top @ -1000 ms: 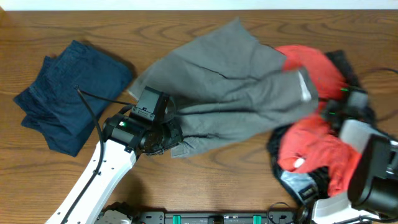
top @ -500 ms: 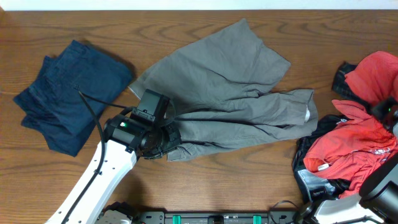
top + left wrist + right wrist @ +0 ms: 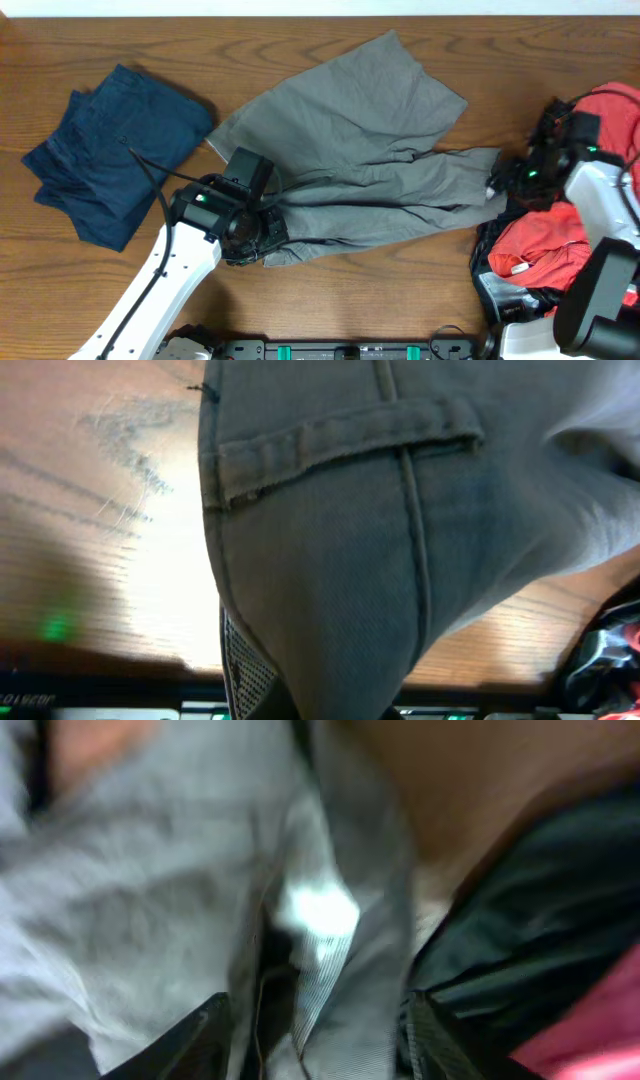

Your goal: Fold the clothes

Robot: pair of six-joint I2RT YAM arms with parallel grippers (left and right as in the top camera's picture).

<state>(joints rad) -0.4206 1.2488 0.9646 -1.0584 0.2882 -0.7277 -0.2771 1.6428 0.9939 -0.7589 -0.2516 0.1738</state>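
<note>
The trousers [image 3: 350,140] were plain grey, the shorts [image 3: 105,150] at left navy, the shirt [image 3: 545,245] at right orange-red, the worktop [image 3: 300,40] brown woodgrain.

The trousers [image 3: 350,150] lie spread across the middle of the table [image 3: 300,40], with their legs running to the right. Well to their left sit the shorts [image 3: 110,150] (folded, near the left edge). The shirt [image 3: 545,245] is heaped at the right edge, just beside the leg ends.

Matt grey woven cloth trousers [image 3: 350,130] with stitched seams lie on glossy grained wood table [image 3: 300,40].
</note>
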